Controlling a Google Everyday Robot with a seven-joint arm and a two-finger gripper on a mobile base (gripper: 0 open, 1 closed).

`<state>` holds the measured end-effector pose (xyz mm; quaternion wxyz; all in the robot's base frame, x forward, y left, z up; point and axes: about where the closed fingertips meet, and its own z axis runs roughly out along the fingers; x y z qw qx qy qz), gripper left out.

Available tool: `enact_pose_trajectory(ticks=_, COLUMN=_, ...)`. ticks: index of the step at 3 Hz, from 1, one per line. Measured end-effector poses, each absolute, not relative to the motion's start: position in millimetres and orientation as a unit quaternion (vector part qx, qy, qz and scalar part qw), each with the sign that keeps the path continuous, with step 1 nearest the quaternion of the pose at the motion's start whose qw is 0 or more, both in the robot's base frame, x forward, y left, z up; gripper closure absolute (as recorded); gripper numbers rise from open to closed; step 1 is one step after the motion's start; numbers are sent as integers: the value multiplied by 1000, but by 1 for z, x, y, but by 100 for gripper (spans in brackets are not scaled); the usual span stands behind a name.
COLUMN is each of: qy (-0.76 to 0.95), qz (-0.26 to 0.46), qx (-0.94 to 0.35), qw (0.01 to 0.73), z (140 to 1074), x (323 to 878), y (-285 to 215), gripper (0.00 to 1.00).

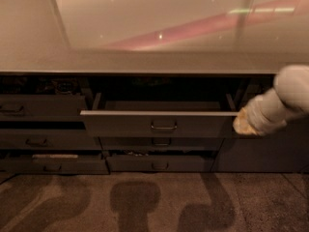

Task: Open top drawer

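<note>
Top drawer (120, 125): centre of view, under the front edge of the table (145, 64). It stands partly out of the cabinet. Its pale top rim sits forward of the neighbouring fronts, with a dark gap behind it. The interior is in shadow and the contents cannot be made out.

End effector (245, 125): at 3 o'clock in the view, at the drawer front's right end, level with its face and touching or just beside that corner; I cannot tell which. It is not on the loop handle (163, 125). Whether it is spread or pressed together cannot be told. The pale arm (289, 98) runs off toward 2 o'clock.

Surroundings: narrower drawer fronts (43, 108) at 9 o'clock, a lower drawer front (159, 163) at 6 o'clock, and patterned carpet (154, 202) below.

Handling, as judgement:
- The front looks like a rigid panel on slides, wide and low. Expect moderate weight and some slide friction, and nothing fragile.
- The best hold is the small centred loop handle, pulled straight out toward 6 o'clock.
- A pull from the right corner is off-centre and could rack the drawer on its slides.
- The smooth face offers little purchase, so the top rim is the fallback hold.

Task status: largely open, with some travel possibly left.
</note>
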<state>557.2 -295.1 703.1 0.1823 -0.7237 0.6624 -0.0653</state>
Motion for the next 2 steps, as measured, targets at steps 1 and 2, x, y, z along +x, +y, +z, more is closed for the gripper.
enact_pose_trajectory(ticks=1, qy=650, qz=-51, qx=-739, qw=172, z=660, x=489, y=-299, gripper=100)
enact_pose_trajectory(ticks=2, qy=651, qz=-22, qx=-744, qw=147, z=628, x=455, y=-295, gripper=81)
